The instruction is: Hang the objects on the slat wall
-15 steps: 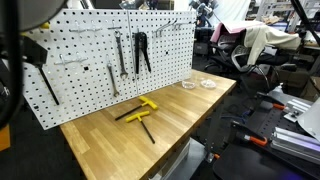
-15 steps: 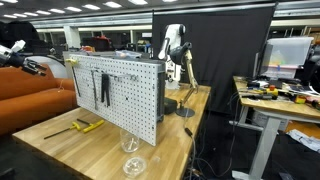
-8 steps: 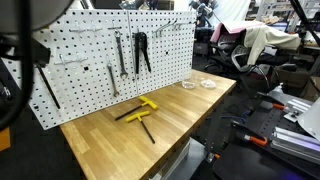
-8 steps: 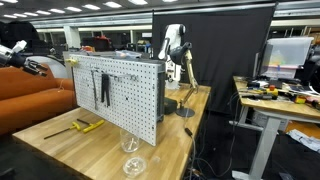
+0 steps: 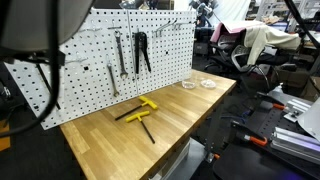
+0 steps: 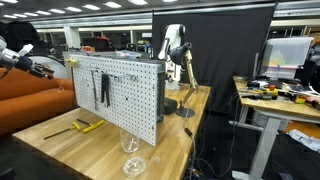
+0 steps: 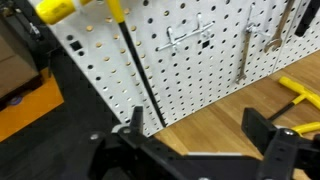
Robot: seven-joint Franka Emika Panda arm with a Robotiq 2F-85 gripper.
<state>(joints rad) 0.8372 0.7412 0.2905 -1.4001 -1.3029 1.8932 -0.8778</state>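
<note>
The white pegboard (image 5: 95,75) stands upright at the back of the wooden table (image 5: 175,115). One yellow-handled T-driver hangs at its left end; its black shaft (image 5: 48,88) shows, and in the wrist view its yellow handle (image 7: 55,10) and shaft (image 7: 135,70) show against the board (image 7: 200,60). Two more T-drivers (image 5: 148,104) (image 5: 140,120) lie near each other on the table in front of the board, also seen in the wrist view (image 7: 300,95) and in an exterior view (image 6: 85,125). My gripper (image 7: 200,130) is open and empty, just in front of the hung driver.
Grey wrenches (image 5: 120,50) and black-handled pliers (image 5: 141,50) hang on the board with bare metal hooks (image 7: 190,35). Glass dishes (image 5: 187,85) (image 5: 208,83) sit at the table's far end. A glass (image 6: 131,143) stands near the table edge. My blurred arm (image 5: 40,25) fills the upper left.
My arm has shifted and now covers more of the pegboard's upper left in an exterior view. The hung driver and the two drivers on the table have not moved.
</note>
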